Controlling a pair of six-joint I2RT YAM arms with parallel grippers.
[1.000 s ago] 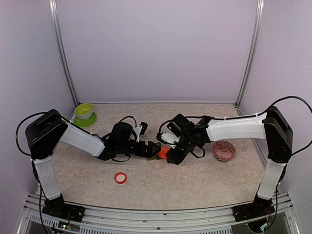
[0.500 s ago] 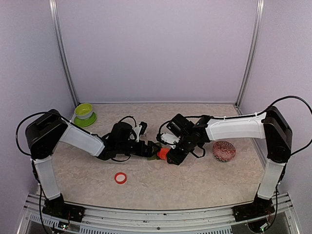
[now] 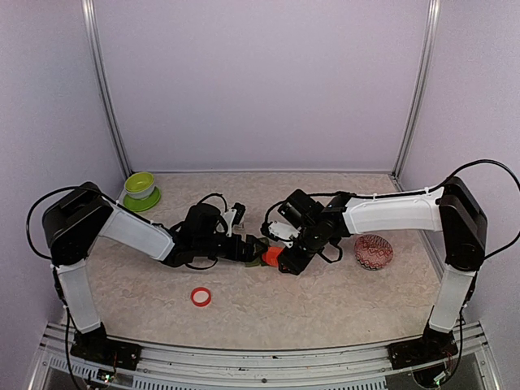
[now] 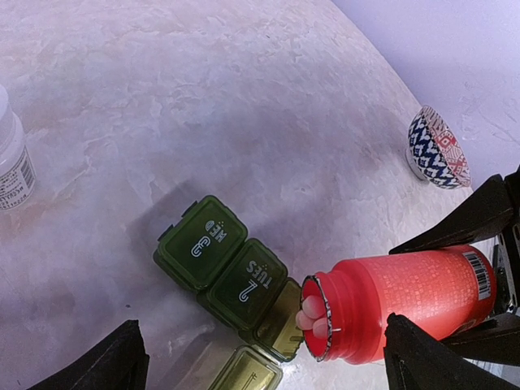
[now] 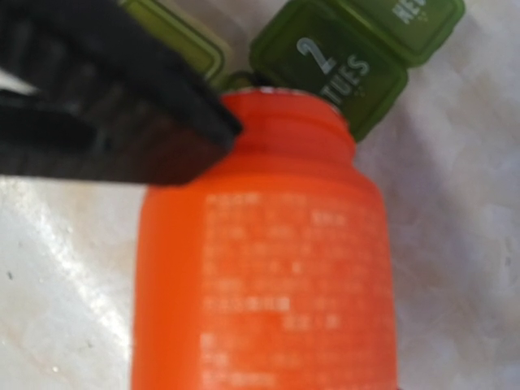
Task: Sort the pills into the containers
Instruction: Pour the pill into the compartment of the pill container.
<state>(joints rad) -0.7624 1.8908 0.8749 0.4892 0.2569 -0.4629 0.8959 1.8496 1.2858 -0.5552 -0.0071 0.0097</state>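
Observation:
The containers (image 4: 221,263) are three joined dark green boxes. The two marked WED and TUES are closed. The end box (image 4: 284,321) is open, its lid (image 4: 248,374) folded out. My right gripper (image 3: 282,258) is shut on a red pill bottle (image 4: 406,302), which it holds on its side. The bottle's uncapped mouth is at the rim of the open box, and pale pills (image 4: 312,314) sit just inside the mouth. My left gripper (image 4: 272,367) is open, its fingers wide on either side of the boxes and the bottle. In the right wrist view the bottle (image 5: 268,268) hides the open box.
A red cap (image 3: 201,296) lies near the front of the table. A lime-green bowl (image 3: 140,188) stands at the back left. A patterned bowl (image 3: 373,252) sits to the right of the right gripper. A white bottle (image 4: 11,162) shows at the left wrist view's left edge.

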